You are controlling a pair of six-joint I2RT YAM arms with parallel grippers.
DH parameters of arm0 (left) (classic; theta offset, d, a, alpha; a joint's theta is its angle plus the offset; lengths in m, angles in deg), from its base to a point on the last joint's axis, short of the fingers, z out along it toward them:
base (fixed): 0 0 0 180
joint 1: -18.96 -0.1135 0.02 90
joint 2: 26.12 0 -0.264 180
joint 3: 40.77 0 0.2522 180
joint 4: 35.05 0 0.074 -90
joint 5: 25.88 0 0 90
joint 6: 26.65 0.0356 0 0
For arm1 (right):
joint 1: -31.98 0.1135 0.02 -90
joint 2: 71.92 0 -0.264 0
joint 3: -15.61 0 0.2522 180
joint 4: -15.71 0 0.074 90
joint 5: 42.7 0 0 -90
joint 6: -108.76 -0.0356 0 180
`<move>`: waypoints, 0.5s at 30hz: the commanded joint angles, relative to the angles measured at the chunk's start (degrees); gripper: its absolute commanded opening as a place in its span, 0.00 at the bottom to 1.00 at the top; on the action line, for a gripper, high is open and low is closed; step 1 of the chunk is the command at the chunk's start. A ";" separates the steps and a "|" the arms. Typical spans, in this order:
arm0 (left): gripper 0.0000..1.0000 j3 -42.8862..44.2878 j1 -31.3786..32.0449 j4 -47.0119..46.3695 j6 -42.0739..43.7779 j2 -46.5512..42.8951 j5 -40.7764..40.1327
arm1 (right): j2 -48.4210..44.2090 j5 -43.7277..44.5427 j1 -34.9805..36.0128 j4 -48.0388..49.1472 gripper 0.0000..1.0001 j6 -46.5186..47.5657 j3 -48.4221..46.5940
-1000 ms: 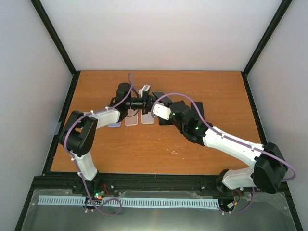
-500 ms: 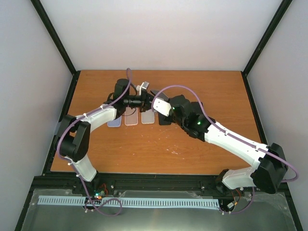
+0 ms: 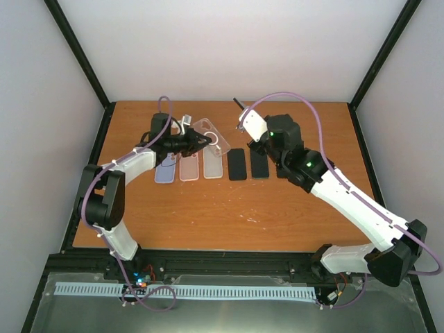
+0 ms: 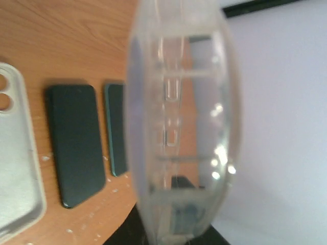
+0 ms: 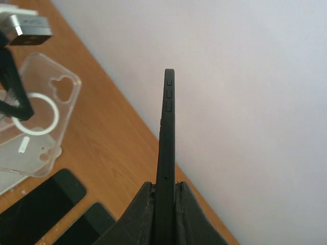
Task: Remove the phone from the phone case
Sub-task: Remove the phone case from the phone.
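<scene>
- Right gripper (image 5: 164, 190) fingers clamp the slim black phone (image 5: 166, 127) edge-on, its long axis running straight out from them.
- Left gripper (image 3: 194, 141) grips the empty clear plastic phone case (image 3: 211, 139), well apart to the left.

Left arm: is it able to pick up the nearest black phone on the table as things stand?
Probably not yet. The left gripper is shut on the clear case, so it has no free grip. The black phone itself lies uncovered on the table.

Clear glossy plastic case (image 4: 179, 127), matt phone (image 5: 166, 143)
</scene>
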 commanded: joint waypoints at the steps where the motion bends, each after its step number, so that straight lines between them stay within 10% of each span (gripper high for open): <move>1: 0.00 0.19 -0.89 0.96 5.12 -0.37 -3.41 | -1.23 -0.48 -1.53 -1.96 0.03 -5.35 -3.85; 15: 0.01 4.92 -13.27 21.25 40.47 -6.17 0.92 | -2.90 0.75 -2.48 -0.42 0.03 -3.23 0.75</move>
